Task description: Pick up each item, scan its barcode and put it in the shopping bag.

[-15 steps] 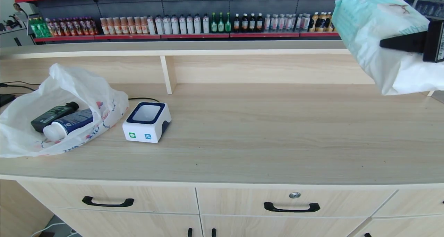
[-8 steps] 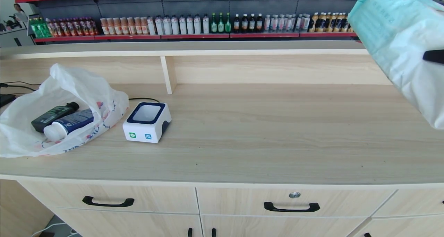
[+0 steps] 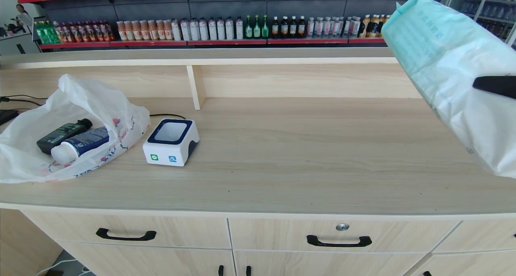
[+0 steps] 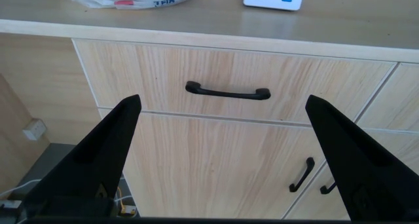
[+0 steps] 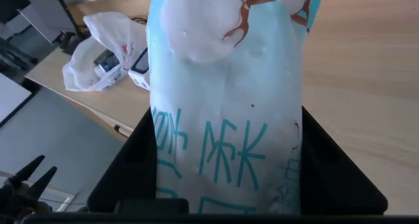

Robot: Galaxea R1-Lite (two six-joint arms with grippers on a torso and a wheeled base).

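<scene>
A soft teal-and-white pack (image 3: 443, 66) hangs tilted above the counter's right end, with my right gripper (image 5: 229, 158) shut on its sides; one black finger (image 3: 494, 86) crosses it. The white scanner (image 3: 170, 142) with a dark blue rim stands left of the middle. Beside it, at the far left, lies the white shopping bag (image 3: 24, 155), its mouth open, holding a dark bottle (image 3: 62, 133) and a blue bottle with a white cap (image 3: 80, 144). My left gripper (image 4: 222, 103) is open below the counter edge, in front of the drawers.
The wooden counter (image 3: 302, 159) has a raised back ledge with an upright divider (image 3: 196, 86). Drawers with black handles (image 4: 227, 92) run under the front edge. Shelves of bottles (image 3: 225, 28) line the back wall. A cable (image 3: 16, 98) lies at the far left.
The pack in my right gripper has turned and its lower end has dropped; it swung right, then came back a little to the left. Bag, bottles and scanner have not moved.
</scene>
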